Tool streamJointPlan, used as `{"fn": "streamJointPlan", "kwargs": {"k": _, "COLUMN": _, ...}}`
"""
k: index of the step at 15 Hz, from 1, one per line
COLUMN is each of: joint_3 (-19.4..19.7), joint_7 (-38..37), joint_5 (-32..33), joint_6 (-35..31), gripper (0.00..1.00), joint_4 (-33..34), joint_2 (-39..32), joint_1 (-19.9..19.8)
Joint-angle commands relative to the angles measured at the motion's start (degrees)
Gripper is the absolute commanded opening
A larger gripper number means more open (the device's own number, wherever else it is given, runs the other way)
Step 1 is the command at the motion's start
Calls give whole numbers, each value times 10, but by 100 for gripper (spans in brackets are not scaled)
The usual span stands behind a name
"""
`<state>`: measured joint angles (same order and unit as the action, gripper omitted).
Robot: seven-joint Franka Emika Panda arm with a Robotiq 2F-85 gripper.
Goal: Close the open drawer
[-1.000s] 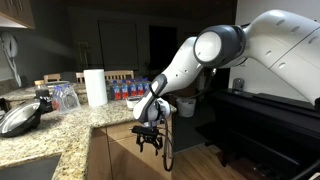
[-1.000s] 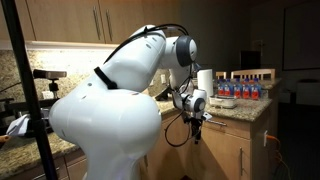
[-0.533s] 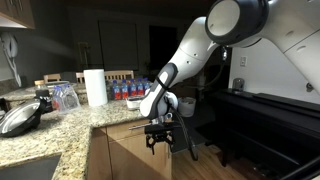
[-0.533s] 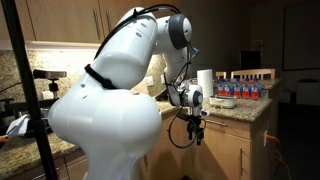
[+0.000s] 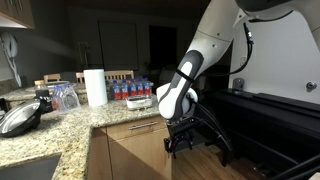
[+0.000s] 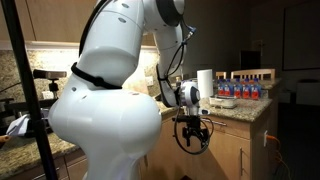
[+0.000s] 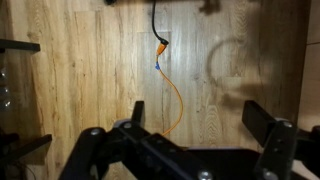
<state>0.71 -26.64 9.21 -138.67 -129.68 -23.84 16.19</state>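
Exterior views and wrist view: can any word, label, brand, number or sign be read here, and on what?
No text can be read in any view.
Blue-and-red labels on the clear plastic bottles on the speckled granite counter: too small and blurred in both exterior views.
White paper towel roll: no print visible.
Wrist view: light wooden floor and orange cable, no writing.

Speckled, polished stone is noted on the surface (image 5: 60, 125); light wood on the drawer (image 5: 130, 128); glossy white casing on the arm (image 6: 105, 110).
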Motion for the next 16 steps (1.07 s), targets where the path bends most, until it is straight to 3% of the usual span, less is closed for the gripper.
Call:
{"fn": "streamJointPlan", "kwargs": {"k": 1, "joint_3": 2, "joint_7": 43, "joint_5": 41, "joint_6": -60, "gripper": 100, "joint_4": -111, "joint_2": 86, "joint_1": -14}}
{"fn": "streamJointPlan", "kwargs": {"k": 5, "joint_3": -19, "joint_7": 61, "joint_5": 4, "joint_6": -130, "gripper": 100, "joint_4": -173, "joint_2": 133, "joint_1": -33}}
{"fn": "streamJointPlan", "kwargs": {"k": 9, "joint_3": -32, "joint_7": 30, "joint_5": -14, "joint_6": -165, "gripper": 100, "joint_4": -205, "joint_2": 174, "joint_1": -27}}
{"fn": "streamJointPlan", "kwargs": {"k": 16, "joint_3": -62, "joint_7": 30, "joint_5": -17, "joint_6": -89, "gripper": 100, "joint_4": -185, "joint_2": 224, "joint_1": -28}}
